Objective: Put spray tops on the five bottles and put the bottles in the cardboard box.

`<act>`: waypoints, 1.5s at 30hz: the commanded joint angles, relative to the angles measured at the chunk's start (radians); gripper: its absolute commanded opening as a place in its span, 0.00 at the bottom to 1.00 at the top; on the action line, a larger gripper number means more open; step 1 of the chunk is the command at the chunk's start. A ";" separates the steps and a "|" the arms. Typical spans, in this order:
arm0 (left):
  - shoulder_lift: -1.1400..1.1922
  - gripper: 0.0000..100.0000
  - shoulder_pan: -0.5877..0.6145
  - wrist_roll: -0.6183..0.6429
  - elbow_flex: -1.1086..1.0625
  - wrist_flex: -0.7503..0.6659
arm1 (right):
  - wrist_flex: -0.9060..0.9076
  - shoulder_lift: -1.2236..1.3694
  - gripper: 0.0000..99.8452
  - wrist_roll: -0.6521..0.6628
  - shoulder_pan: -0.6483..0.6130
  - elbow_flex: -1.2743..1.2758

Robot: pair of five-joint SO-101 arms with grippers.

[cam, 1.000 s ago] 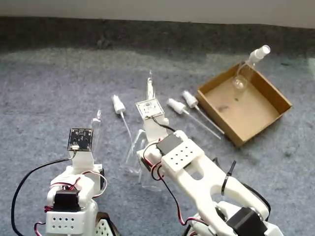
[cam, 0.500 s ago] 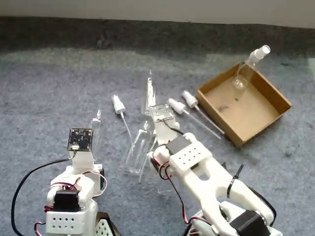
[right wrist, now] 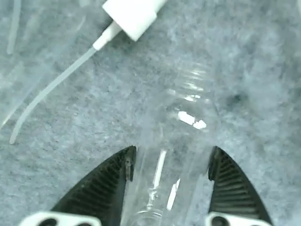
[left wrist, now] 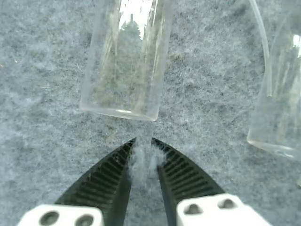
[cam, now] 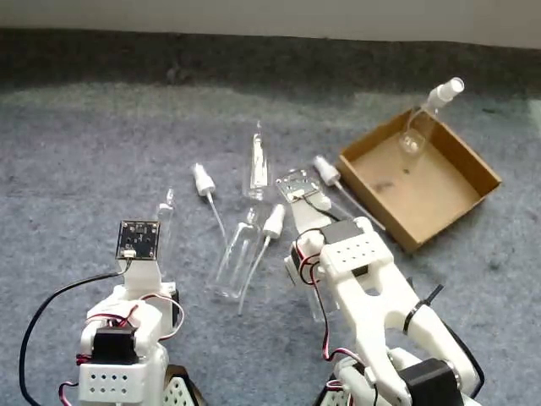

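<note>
And there's the uncapped bottle (right wrist: 188, 108), clear plastic with see-through walls, lying lengthwise in the right gripper (right wrist: 171, 151) with its threaded neck pointing away from the wrist. The black ribbed jaws are spread to the bottle's full width and hug its flanks, one on each side, as near as I can tell gripping the body. Just beyond the neck and off to one side lies a white spray top (right wrist: 131, 14), its thin dip tube (right wrist: 51, 84) trailing across the grey carpet (right wrist: 263, 56). From above, the right arm (cam: 355, 254) stretches forward from the near edge, its wrist out among the loose parts. The cardboard box (cam: 431, 190) sits close by on its right. Inside the box a capped bottle (cam: 418, 127) leans on the far wall, its white sprayer poking over the rim. Over to the left arm (cam: 127, 338), tucked back and low. The left gripper (left wrist: 143, 141) is all but closed, just a sliver of carpet between the tips, and it holds nothing. It sits just short of the flat base of a second bottle (left wrist: 124, 56) lying straight ahead. A third bottle (left wrist: 280, 103) lies beside that one, apart from it. Farther out rest a fourth bottle (cam: 256, 161) and two loose sprayers, one on its left (cam: 203, 179) and one nearer the box (cam: 325, 169).
</note>
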State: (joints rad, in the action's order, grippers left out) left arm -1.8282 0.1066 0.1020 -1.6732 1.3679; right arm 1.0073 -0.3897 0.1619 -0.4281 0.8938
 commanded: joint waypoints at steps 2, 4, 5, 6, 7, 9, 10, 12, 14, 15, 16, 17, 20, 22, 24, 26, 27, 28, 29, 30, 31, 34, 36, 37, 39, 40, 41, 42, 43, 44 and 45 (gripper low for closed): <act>-0.001 0.00 0.007 -0.002 -0.022 -0.015 | -0.154 -0.005 0.21 0.028 0.065 0.007; -0.001 0.00 0.007 -0.002 -0.022 -0.015 | -0.160 -0.012 0.21 0.028 0.085 0.019; -0.001 0.00 0.007 -0.002 -0.022 -0.015 | -0.160 -0.016 0.21 0.028 0.093 0.024; -0.001 0.00 0.007 -0.002 -0.022 -0.015 | -0.160 -0.016 0.21 0.028 0.093 0.024; -0.001 0.00 0.007 -0.002 -0.022 -0.015 | -0.160 -0.016 0.21 0.028 0.093 0.024; -0.001 0.00 0.007 -0.002 -0.022 -0.015 | -0.160 -0.008 0.21 0.029 0.093 0.024; -0.001 0.00 0.007 -0.002 -0.022 -0.015 | -0.160 -0.007 0.21 0.029 0.093 0.024; -0.001 0.00 0.007 -0.002 -0.022 -0.015 | -0.160 -0.007 0.21 0.029 0.093 0.024; -0.001 0.00 0.007 -0.002 -0.022 -0.015 | -0.160 -0.007 0.21 0.029 0.093 0.025; -0.001 0.00 0.007 -0.002 -0.022 -0.015 | -0.160 -0.007 0.21 0.029 0.093 0.025; -0.001 0.00 0.007 -0.002 -0.022 -0.015 | -0.160 -0.007 0.21 0.029 0.093 0.025; -0.001 0.00 0.007 -0.002 -0.022 -0.015 | -0.160 -0.007 0.21 0.029 0.093 0.025; -0.001 0.00 0.007 -0.002 -0.022 -0.015 | -0.160 -0.007 0.21 0.029 0.093 0.025; -0.001 0.00 0.007 -0.002 -0.022 -0.015 | -0.160 -0.007 0.21 0.029 0.093 0.025; -0.001 0.00 0.007 -0.002 -0.022 -0.015 | -0.160 -0.007 0.21 0.029 0.093 0.025; -0.001 0.00 0.007 -0.002 -0.022 -0.015 | -0.160 -0.007 0.21 0.029 0.091 0.025; -0.001 0.00 0.007 -0.002 -0.022 -0.015 | -0.160 -0.007 0.21 0.029 0.091 0.025; -0.001 0.00 0.007 -0.002 -0.022 -0.015 | -0.160 -0.007 0.21 0.029 0.091 0.025; -0.001 0.00 0.007 -0.002 -0.022 -0.015 | -0.160 -0.007 0.21 0.029 0.091 0.025; -0.001 0.00 0.007 -0.002 -0.022 -0.015 | -0.160 -0.007 0.21 0.029 0.091 0.025; -0.001 0.00 0.007 -0.002 -0.022 -0.015 | -0.160 -0.007 0.21 0.029 0.091 0.025; -0.001 0.00 0.007 -0.002 -0.022 -0.015 | -0.160 -0.007 0.21 0.029 0.091 0.025; -0.001 0.00 0.007 -0.002 -0.022 -0.015 | -0.160 -0.007 0.21 0.029 0.091 0.025; -0.001 0.00 0.007 -0.002 -0.022 -0.015 | -0.160 -0.007 0.21 0.029 0.091 0.025; -0.001 0.00 0.007 -0.002 -0.022 -0.015 | -0.160 -0.007 0.21 0.029 0.091 0.025; -0.001 0.00 0.007 -0.002 -0.022 -0.015 | -0.160 -0.007 0.21 0.029 0.091 0.025; -0.001 0.00 0.007 -0.002 -0.022 -0.015 | -0.160 -0.007 0.21 0.029 0.091 0.025; -0.001 0.00 0.007 -0.002 -0.022 -0.015 | -0.160 -0.007 0.21 0.029 0.091 0.025; -0.001 0.00 0.007 -0.002 -0.022 -0.015 | -0.160 -0.007 0.21 0.031 0.091 0.025; -0.001 0.00 0.007 -0.002 -0.022 -0.015 | -0.160 -0.007 0.21 0.031 0.091 0.025; -0.001 0.00 0.007 -0.002 -0.022 -0.015 | -0.160 -0.007 0.21 0.031 0.091 0.025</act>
State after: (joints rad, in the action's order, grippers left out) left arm -1.8282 0.1066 0.1020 -1.6732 1.3679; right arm 0.8631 -0.3882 0.1772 -0.3544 0.9198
